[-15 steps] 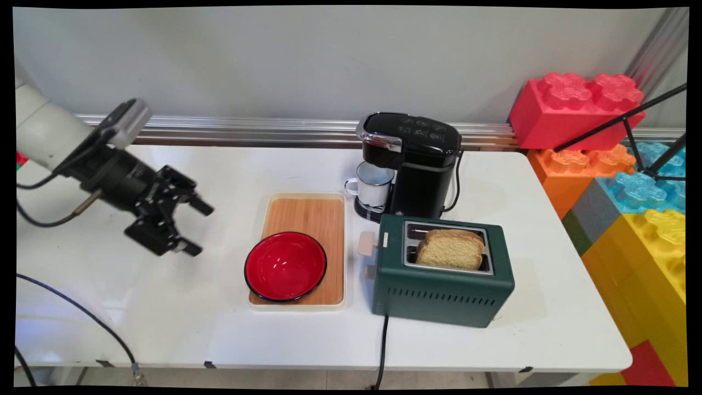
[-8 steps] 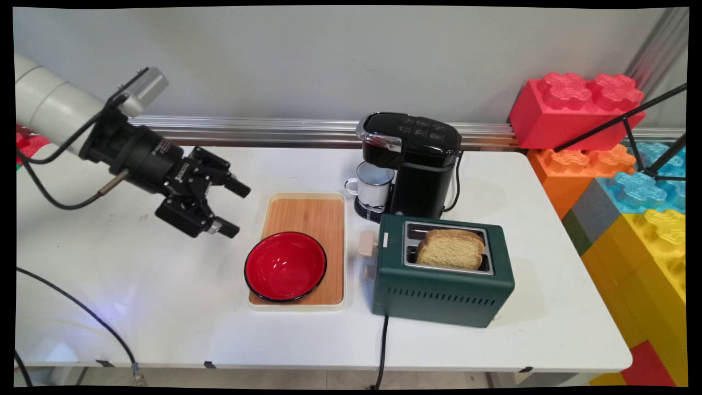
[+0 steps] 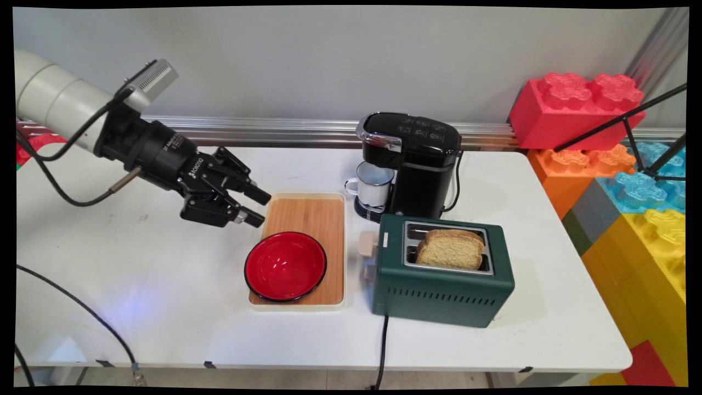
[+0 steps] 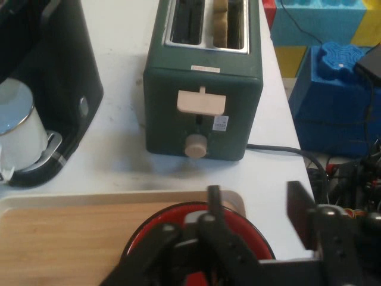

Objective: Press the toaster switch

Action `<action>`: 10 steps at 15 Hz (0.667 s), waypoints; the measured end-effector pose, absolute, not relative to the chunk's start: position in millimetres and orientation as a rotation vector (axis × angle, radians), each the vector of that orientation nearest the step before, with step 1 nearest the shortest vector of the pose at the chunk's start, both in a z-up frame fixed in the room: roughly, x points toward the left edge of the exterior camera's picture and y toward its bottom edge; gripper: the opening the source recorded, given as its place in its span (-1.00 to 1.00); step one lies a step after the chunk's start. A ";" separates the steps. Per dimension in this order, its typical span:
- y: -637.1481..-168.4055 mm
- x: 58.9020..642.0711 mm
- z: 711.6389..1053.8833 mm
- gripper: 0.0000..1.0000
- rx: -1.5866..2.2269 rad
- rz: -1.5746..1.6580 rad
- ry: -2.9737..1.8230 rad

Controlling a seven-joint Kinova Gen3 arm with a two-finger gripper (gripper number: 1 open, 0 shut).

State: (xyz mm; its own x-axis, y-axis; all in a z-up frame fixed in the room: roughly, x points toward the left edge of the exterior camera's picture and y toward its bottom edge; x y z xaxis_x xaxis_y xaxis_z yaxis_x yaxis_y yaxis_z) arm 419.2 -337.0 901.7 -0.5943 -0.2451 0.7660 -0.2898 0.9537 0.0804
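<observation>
Pincer (image 3: 255, 207): empty, fingers parted, now at the wooden tray's (image 3: 307, 211) far-left corner after moving rightward over the surface (image 3: 164, 307).
Nearest: red bowl (image 3: 285, 266), just below-right.
Beyond: green toaster (image 3: 441, 274), holding bread (image 3: 451, 248).

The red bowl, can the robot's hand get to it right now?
Probably yes. The gripper hangs open above the wooden tray's far left corner, and the red bowl sits uncovered on that tray with nothing between them. The toaster stands off to the side.

White arm (image 3: 52, 101), black lettered tool (image 3: 258, 207) (black cables trailing).
</observation>
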 end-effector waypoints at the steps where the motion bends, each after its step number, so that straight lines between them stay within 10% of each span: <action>1: -337.4 418.2 900.9 -1.00 0.368 0.065 -2.231; 10: -352.7 392.3 884.7 -1.00 0.339 0.073 -2.204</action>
State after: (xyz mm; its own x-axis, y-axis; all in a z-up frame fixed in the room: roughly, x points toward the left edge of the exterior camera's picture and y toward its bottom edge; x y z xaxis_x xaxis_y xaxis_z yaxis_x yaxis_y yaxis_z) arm 392.3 -352.7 884.7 -0.5760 -0.2163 0.7883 -0.2682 0.9610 0.0678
